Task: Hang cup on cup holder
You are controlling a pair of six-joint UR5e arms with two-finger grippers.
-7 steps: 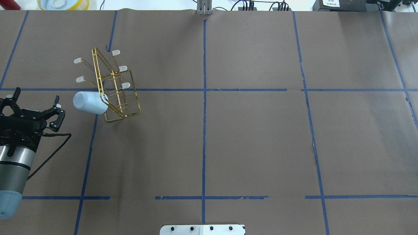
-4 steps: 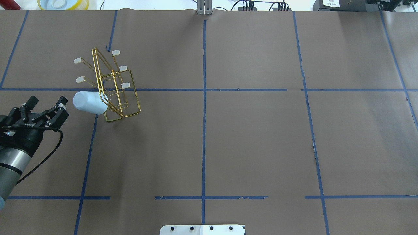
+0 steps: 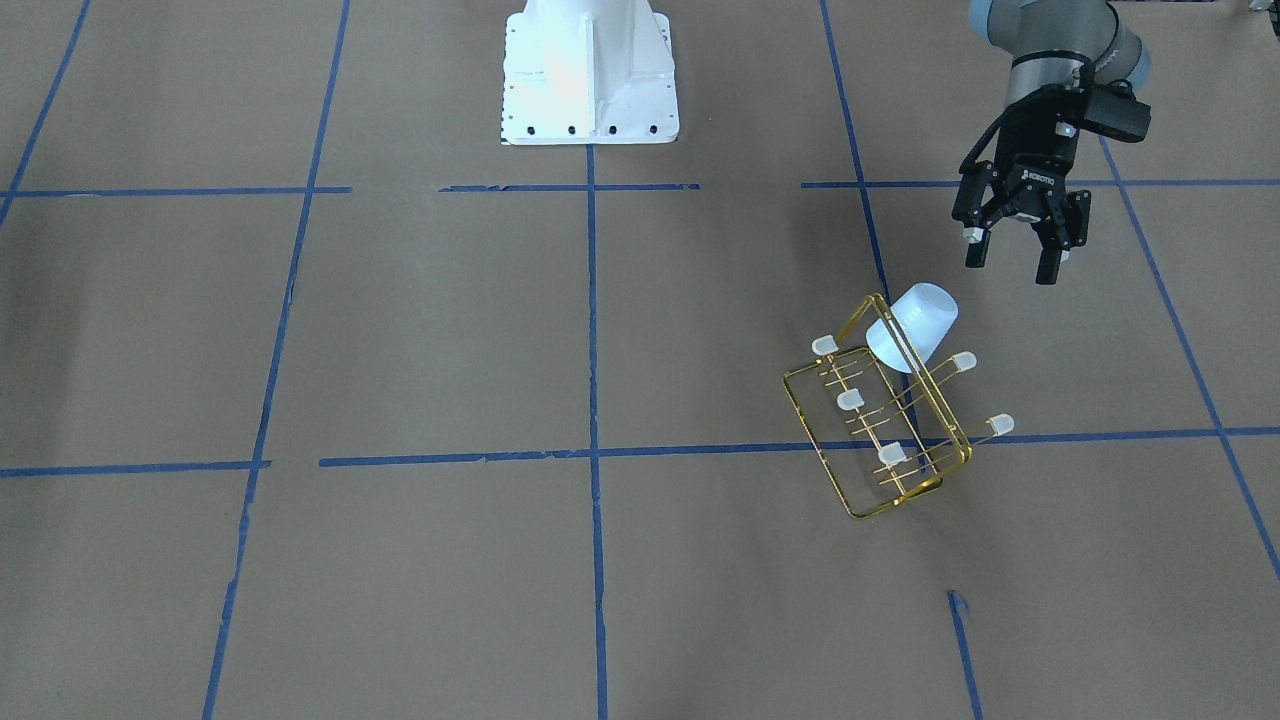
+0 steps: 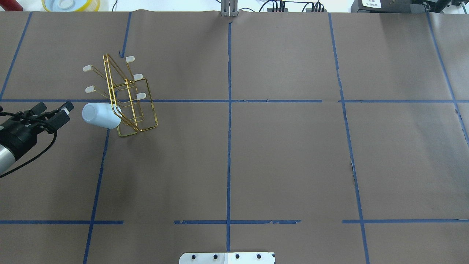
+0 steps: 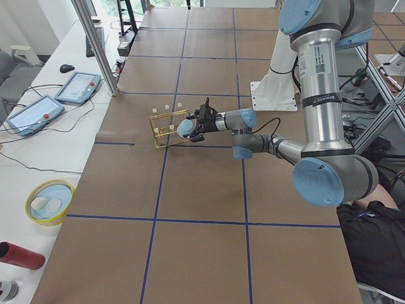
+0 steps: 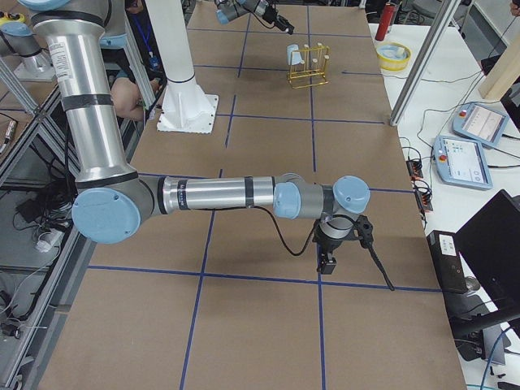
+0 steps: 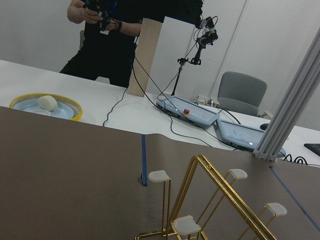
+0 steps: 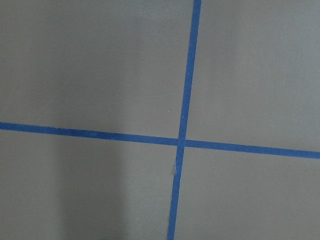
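Moved since earlier: left gripper [image 4: 55, 110] has come up the overhead view toward the cup [image 4: 99, 115] and has turned, so it is now seen edge-on; the cup and the cup holder [image 4: 124, 99] keep their places.
Overhead view: the gripper's tip is just beside the cup's closed end but apart from it. The cup leans on the holder at its end nearest the robot, on the left arm's side.
Front-facing view: the fingers [image 3: 974, 250] are spread with nothing between them. The cup turns its closed end up toward the gripper and its mouth into the gold frame. Five capped prongs show; I judge the sixth to be inside the cup.
Left side view: the cup seems raised on the wire, not flat on the brown paper [image 5: 202, 190].
Right side view: right gripper [image 6: 327, 258] hangs over the paper, well apart from the holder. Its fingers are spread.
Left wrist view: capped prongs and gold frame are in sight, with no cup and no fingers.
Right wrist view: only a cross of blue tape [image 8: 181, 141] shows.
Step in hand: the cup appears already hung, and the empty gripper waits close to it.
Next move: if the seat looks loose, it calls for a gentle push along the prong; otherwise for a straight pull back, without brushing the cup.
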